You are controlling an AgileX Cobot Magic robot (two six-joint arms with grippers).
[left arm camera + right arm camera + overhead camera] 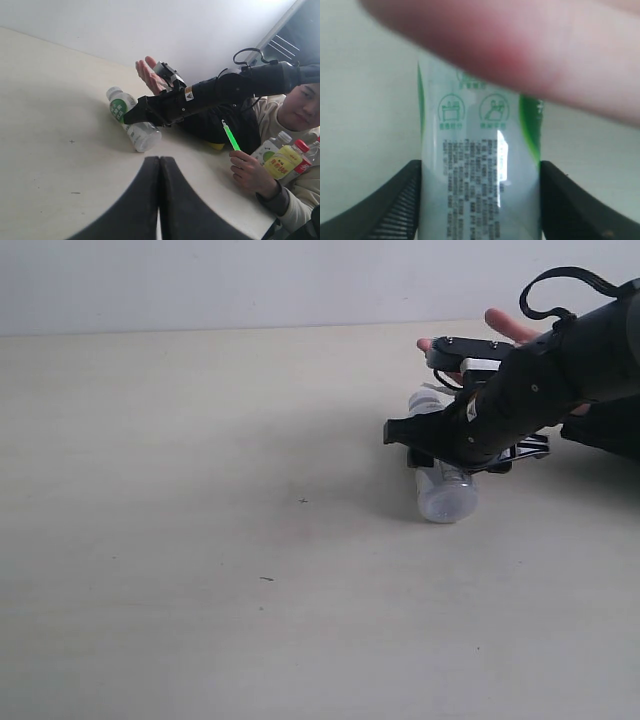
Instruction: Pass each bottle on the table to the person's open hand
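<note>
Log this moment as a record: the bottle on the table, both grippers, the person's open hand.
bottle: white with green marks, lying on its side on the table
right gripper: jaws flank the bottle's body, close to its sides; whether they grip it cannot be told
left gripper: shut, empty, apart from the bottle
person's hand: open, just beyond the right gripper
other bottles: bunched against the person's body, off the table

A plain white wall (250,280) backs the pale wood-grain table (200,590) under soft, even light; a dark slatted window (297,37) adjoins.
</note>
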